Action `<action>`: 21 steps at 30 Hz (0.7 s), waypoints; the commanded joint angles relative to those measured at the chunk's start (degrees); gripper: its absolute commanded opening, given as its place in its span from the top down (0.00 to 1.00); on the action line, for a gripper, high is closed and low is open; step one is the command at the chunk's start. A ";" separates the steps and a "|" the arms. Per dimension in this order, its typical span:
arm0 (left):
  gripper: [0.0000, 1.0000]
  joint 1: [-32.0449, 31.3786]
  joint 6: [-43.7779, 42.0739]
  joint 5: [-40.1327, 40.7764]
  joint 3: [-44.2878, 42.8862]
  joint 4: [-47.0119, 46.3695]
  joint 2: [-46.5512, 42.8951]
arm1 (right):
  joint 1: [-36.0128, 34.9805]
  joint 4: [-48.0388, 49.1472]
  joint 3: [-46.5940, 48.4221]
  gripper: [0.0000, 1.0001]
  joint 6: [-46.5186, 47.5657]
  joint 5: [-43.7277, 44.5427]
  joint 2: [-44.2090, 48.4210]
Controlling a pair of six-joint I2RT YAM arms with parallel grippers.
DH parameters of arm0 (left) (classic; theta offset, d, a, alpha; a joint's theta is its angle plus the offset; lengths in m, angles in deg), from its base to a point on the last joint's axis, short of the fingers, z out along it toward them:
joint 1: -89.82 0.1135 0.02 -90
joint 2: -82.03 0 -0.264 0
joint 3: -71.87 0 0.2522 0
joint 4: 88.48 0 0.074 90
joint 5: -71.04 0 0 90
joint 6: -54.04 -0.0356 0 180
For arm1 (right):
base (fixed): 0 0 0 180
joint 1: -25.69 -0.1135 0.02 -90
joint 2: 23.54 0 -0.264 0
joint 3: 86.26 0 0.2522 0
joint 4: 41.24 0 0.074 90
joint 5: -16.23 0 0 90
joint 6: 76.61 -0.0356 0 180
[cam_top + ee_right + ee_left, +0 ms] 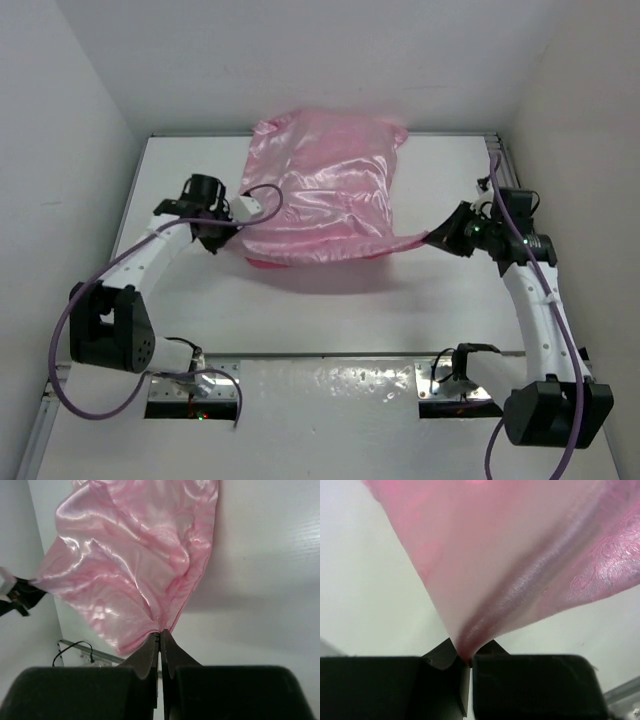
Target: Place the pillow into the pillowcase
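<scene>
Stretching between two arms in the top external view, the pillowcase [325, 195] hangs over the far half of the table [330, 320], its bulk toward 12 o'clock against the back wall and its near hem pulled taut. The left gripper [232, 232] pinches the corner at about 8 o'clock and the right gripper [432, 238] the corner at about 4 o'clock. The pillow shows in no view; the sack's puffed body suggests it may sit inside, but that cannot be confirmed. In the left wrist view, both black fingers [530, 685] are clamped on a gathered point of pink satin, which fans out toward 12 and 2 o'clock. In the right wrist view, the jaws meet on a bunched fold at 6 o'clock, with the cloth spreading toward 11 o'clock, where the other arm's grip is just visible at 9 o'clock. The satin looks thin, limp and slick, likely to slide from a shallow pinch, so hemmed corners or doubled folds are the safest hold. The fabric itself looks light; any load would come from whatever fills it.
</scene>
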 commanded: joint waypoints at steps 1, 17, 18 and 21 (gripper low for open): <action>1.00 2.05 -9.38 -5.10 -8.63 19.32 -4.09 | 1.15 -5.93 3.98 1.00 4.38 0.48 0.82; 0.61 -2.35 -13.09 3.77 2.06 34.81 -3.21 | 6.86 -14.21 -10.35 0.36 0.25 12.60 8.47; 0.46 -2.61 -13.00 4.65 2.50 34.90 -3.21 | 7.04 -14.47 -11.14 0.24 -0.27 14.44 9.34; 0.20 -1.91 -13.69 6.76 2.34 34.90 -3.91 | 7.75 -15.35 -10.63 0.01 -2.12 21.65 10.49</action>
